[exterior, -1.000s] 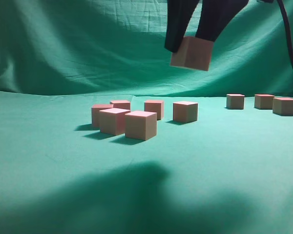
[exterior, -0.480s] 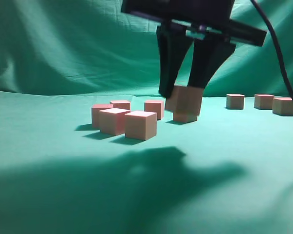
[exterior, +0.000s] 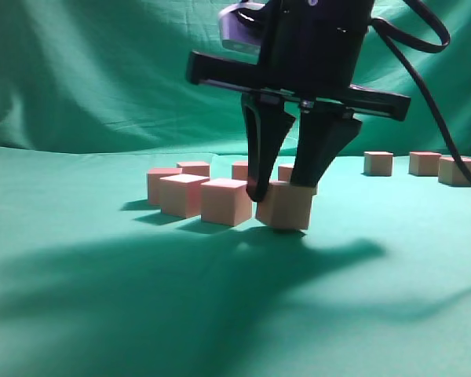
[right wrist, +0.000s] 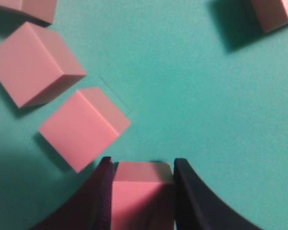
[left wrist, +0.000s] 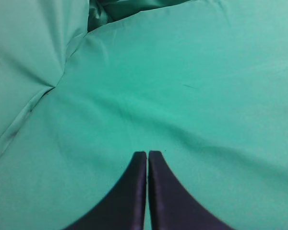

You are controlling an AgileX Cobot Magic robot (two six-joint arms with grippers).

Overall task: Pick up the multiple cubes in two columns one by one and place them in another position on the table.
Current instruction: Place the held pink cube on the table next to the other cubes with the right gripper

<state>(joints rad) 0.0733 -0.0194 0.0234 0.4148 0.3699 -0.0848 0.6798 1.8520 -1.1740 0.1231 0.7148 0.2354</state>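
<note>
While I watch the exterior view, my right pincer [exterior: 280, 191] is clamped on one cube [exterior: 284, 206] at the counter [exterior: 102, 298], just beside the cube cluster [exterior: 196, 192]. Three far cubes [exterior: 424, 166] sit off to the right. My left pincer [left wrist: 148, 155] is closed, empty.

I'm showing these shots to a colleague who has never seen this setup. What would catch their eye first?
Probably the big black right gripper at centre of the exterior view, shut on a pinkish cube at the table, beside a cluster of cubes. Three more cubes sit far right. The left gripper is shut on nothing over bare green cloth.
</note>
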